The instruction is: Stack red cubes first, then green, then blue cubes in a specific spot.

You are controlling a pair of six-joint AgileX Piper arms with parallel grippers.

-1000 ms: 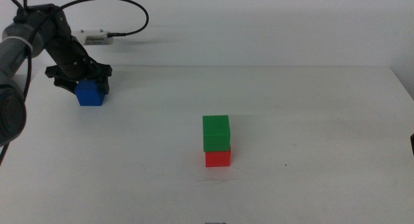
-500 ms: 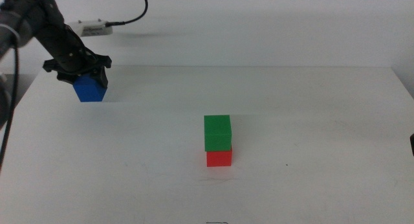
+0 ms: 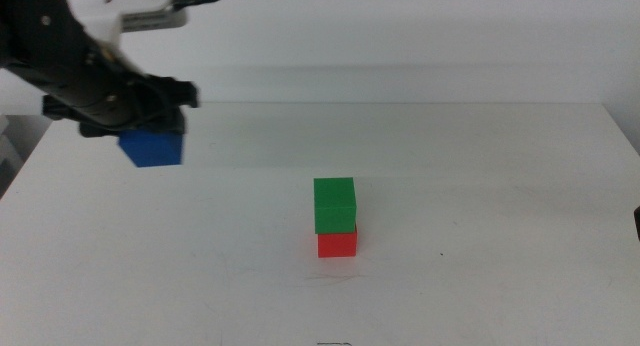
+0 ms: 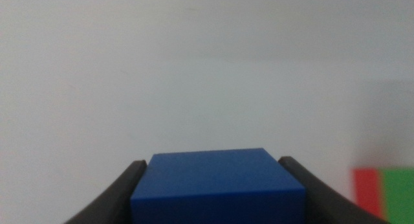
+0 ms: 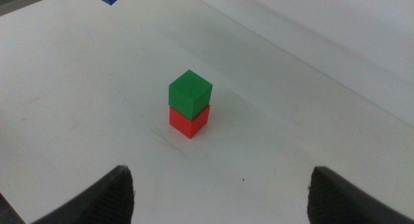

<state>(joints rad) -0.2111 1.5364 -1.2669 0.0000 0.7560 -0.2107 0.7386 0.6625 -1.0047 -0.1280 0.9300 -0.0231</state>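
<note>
We see the left gripper (image 3: 152,126) at ten o'clock over the white tabletop (image 3: 480,176), its jaws clenched on either side of the blue cube (image 3: 154,147), which hangs clear of the surface. Near centre, toward six o'clock, the green cube (image 3: 335,205) sits squarely on the red cube (image 3: 338,244), well apart from the blue one. We find the right gripper (image 5: 220,191) waiting at three o'clock, jaws spread wide and grasping nothing.

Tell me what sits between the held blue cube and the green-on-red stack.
Nothing: the middle view shows only bare white table between the blue cube in the left tool and the green cube.
</note>
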